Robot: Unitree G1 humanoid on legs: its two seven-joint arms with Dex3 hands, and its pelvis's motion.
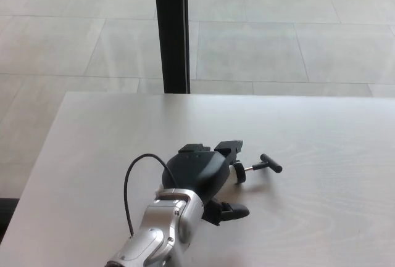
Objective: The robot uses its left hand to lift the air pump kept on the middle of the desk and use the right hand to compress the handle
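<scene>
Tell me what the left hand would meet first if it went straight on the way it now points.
The left hand points up and right across the desk. The pump sits at its fingers, so that comes first; beyond it, only bare desk. Depth is hard to judge.

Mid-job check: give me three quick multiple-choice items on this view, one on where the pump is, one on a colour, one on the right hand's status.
1. Where is the air pump?
A. On the floor
B. At the left hand, over the desk
C. At the desk's far right edge

2. What colour is the T-handle?
A. Black
B. Red
C. Yellow

3. The right hand is:
A. Pressing the handle
B. Holding the cable
C. Not in view

Answers: 1 B, the pump's rod sticks out from that hand. 2 A, the crossbar is dark. 3 C, only the left arm shows.
</scene>
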